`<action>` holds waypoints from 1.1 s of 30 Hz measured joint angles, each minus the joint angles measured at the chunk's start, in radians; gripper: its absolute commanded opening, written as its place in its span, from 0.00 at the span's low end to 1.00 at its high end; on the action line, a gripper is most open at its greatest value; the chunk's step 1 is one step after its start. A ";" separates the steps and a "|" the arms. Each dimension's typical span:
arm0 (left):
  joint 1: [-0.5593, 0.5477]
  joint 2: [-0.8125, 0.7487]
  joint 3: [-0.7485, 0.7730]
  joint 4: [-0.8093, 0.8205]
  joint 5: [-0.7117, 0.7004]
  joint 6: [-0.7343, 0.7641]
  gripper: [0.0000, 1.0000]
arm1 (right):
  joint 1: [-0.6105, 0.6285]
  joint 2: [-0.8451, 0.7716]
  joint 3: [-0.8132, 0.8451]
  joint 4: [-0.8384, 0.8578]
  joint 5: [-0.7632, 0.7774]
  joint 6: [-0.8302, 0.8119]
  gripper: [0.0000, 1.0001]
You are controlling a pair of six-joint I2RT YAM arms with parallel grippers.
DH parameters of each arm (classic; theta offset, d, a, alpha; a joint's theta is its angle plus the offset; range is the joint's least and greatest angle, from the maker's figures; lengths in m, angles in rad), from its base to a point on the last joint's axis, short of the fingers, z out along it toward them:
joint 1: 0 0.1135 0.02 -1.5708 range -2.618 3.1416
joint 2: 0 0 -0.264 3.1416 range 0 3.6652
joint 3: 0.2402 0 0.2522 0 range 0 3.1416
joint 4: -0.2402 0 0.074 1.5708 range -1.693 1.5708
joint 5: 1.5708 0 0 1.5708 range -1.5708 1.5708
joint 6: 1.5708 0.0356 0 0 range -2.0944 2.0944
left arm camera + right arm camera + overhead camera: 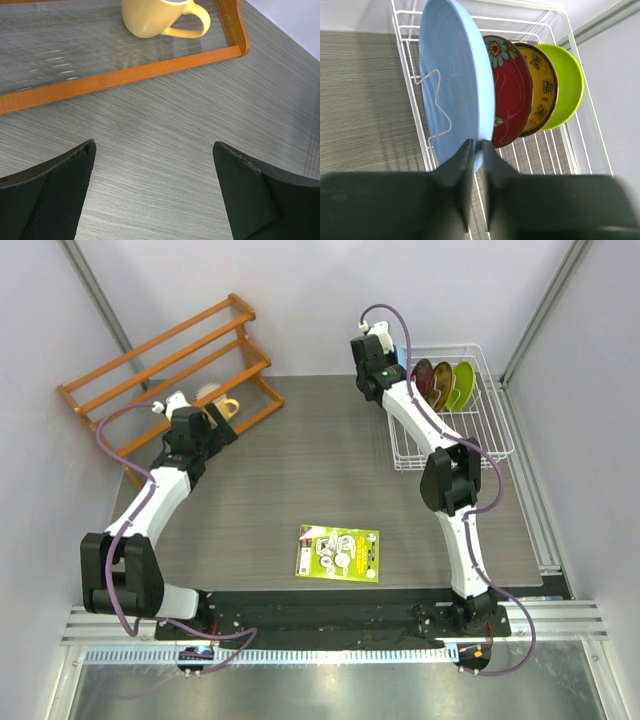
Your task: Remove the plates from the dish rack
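Inside the dish rack (495, 425) stand four plates (512, 90), right jaws clamping the blue one (455, 75); left jaws spread empty.

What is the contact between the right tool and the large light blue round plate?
Touching. The right wrist view shows the right tool clamped on the rim of the large light blue round plate, no gap visible.

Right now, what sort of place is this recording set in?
Probably a lab test cell staged as a kitchen drying area: a wood-grain table boxed in by plain white panels, a white wire dish rack holding plates, and an orange wooden rack with a yellow mug.
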 measured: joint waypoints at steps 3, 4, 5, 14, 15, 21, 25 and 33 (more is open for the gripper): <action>0.000 0.000 -0.001 0.005 0.003 0.000 1.00 | -0.006 0.000 -0.010 0.003 0.005 -0.002 0.27; 0.000 0.000 -0.002 0.006 0.003 0.000 0.99 | -0.010 0.000 -0.013 0.003 0.010 -0.002 0.30; 0.000 0.000 -0.004 0.009 0.003 0.000 0.99 | -0.013 0.000 -0.015 0.003 0.013 -0.001 0.31; 0.000 0.000 -0.011 0.014 0.011 0.001 0.99 | -0.059 0.003 -0.041 0.005 0.001 0.005 0.46; 0.000 0.000 -0.012 0.016 0.011 0.001 0.99 | -0.064 0.004 -0.045 0.005 -0.003 0.007 0.46; 0.000 0.000 -0.019 0.022 0.011 0.006 0.99 | -0.085 0.004 -0.063 0.011 -0.033 0.031 0.01; 0.000 0.000 -0.020 0.025 0.015 0.011 0.99 | -0.086 0.004 -0.059 0.040 0.018 0.037 0.01; 0.000 0.000 -0.020 0.027 0.022 0.019 1.00 | -0.076 0.003 -0.058 0.048 0.089 0.001 0.01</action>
